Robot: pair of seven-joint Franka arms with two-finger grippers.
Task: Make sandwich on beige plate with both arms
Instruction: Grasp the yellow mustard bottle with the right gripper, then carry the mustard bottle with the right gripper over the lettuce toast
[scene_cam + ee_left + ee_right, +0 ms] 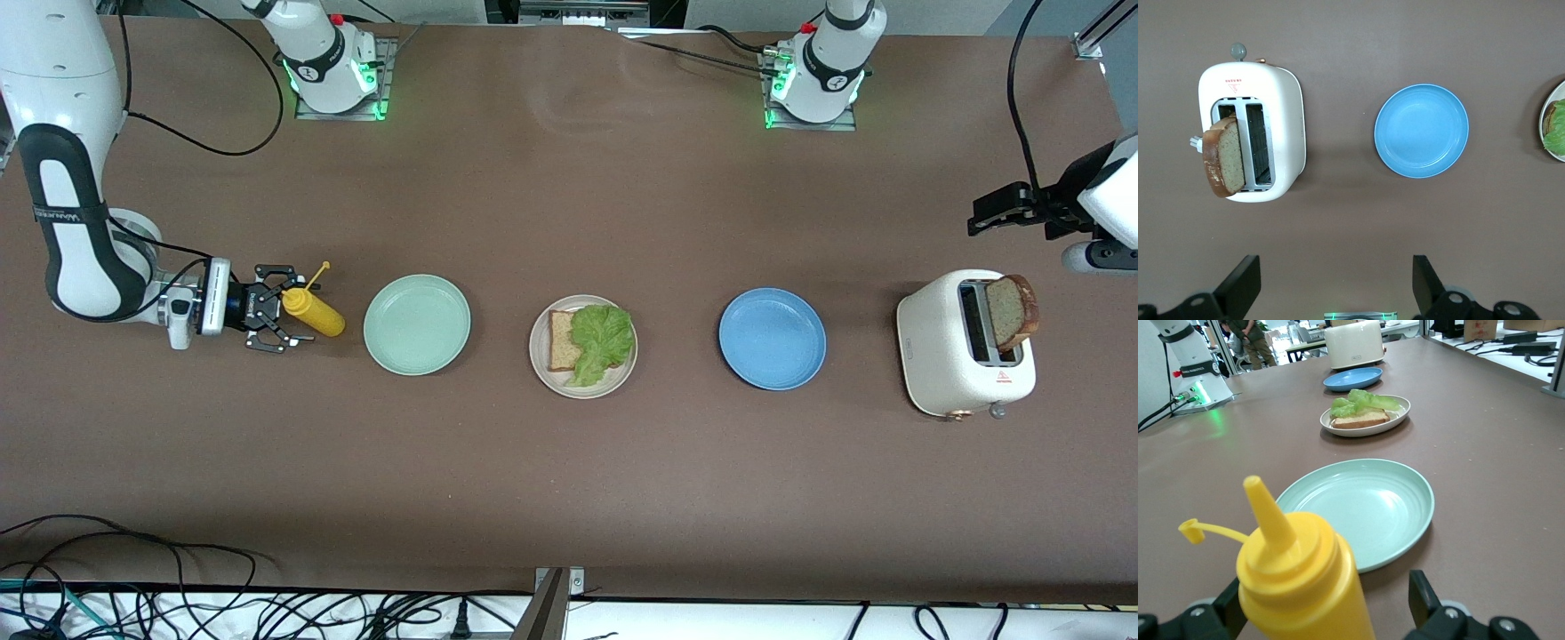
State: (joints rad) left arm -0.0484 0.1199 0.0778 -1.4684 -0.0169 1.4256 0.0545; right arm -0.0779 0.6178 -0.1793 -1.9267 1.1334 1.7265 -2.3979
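we find the right end effector (283, 316) low at the right arm's end of the bench (569, 498), its fingers spread around the yellow mustard bottle (313, 311) but not visibly pressing it, which we judge to be a grasp being set up for saucing. the left end effector (1331, 283) hangs wide open and empty near the white toaster (956, 364), presumably placed to fetch the toasted bread slice (1013, 311) standing in its slot. the sandwich is half built on the beige plate (542, 356) between the mint-green plate (417, 324) and blue plate (772, 338): one wholemeal slice (561, 340) under a ruffled lettuce leaf (603, 338), no top slice yet.
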